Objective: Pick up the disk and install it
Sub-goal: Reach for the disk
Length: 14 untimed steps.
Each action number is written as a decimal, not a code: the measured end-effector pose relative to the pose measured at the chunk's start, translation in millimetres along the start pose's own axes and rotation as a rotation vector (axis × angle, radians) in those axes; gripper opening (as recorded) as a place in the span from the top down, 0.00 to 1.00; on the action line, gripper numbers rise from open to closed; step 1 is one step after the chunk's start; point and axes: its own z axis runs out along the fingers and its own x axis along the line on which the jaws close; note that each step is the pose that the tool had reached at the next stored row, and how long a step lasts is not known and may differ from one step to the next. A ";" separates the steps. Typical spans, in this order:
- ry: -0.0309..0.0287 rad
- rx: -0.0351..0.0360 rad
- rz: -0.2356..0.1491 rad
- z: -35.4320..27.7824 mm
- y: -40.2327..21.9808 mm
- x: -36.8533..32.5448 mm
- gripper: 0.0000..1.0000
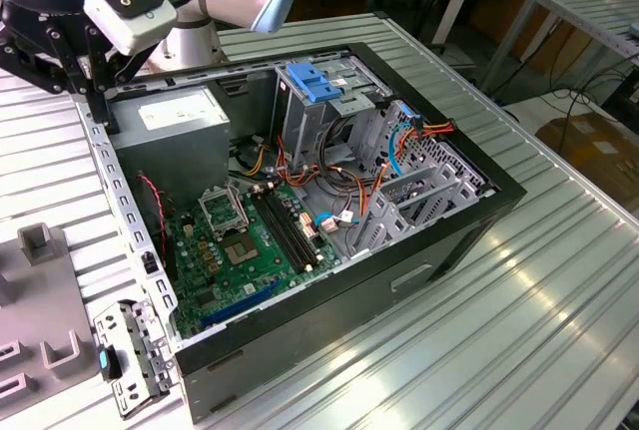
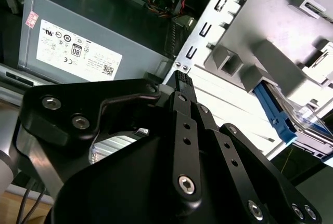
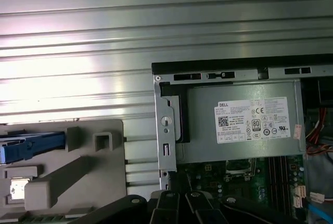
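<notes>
Aluminium bench (image 1: 559, 330), ribbed all over, with an open black computer case (image 1: 499, 196) lying on its side on it. The disk (image 3: 31, 147) isn't in the case. It sits outside it, resting in a grey plastic fixture (image 3: 83, 182) just beside the case wall, on the power supply end. You can spot its blue side rail in both wrist views.

The claw (image 2: 181, 78) is black and hangs over the case's corner, right above the rim next to the grey power supply (image 1: 170, 121). It's holding nothing and isn't touching the disk. It's closed.

Inside the case, the green motherboard (image 1: 235, 240) covers the floor just past the power supply. A bright blue ribbed bracket (image 1: 312, 81) sits on top of the drive cage toward the far side of the case. Red and orange cables run around that cage.
</notes>
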 end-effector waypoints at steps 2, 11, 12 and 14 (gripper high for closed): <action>0.0000 0.0000 0.000 0.1 -0.2 2.9 0.89; 0.0000 0.0000 0.000 0.0 -0.3 14.7 0.89; 0.0000 0.0000 0.000 0.0 -0.3 14.7 0.89; 0.0000 0.0000 0.000 0.0 -0.4 16.0 0.89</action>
